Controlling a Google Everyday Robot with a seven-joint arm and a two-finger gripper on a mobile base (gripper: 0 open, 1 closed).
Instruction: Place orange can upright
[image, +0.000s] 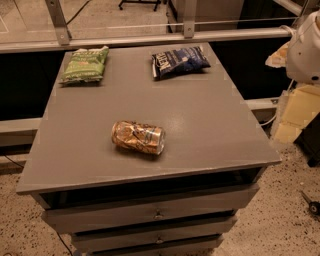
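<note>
Our tool (306, 47) shows as a white rounded shape with yellow fingers at the upper right edge, beside the bench (215, 115). We cannot tell whether it is open or closed. The orange can (138, 137) lies on its side well left of the tool. 2 bags also lie left of the tool: a blue bag (180, 61) and a green bag (85, 65).

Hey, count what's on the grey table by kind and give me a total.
Chip bags: 2, green bag and dark blue bag
Orange can: 1, on its side
Total: 3
The gripper is off to the right of the table.
</note>
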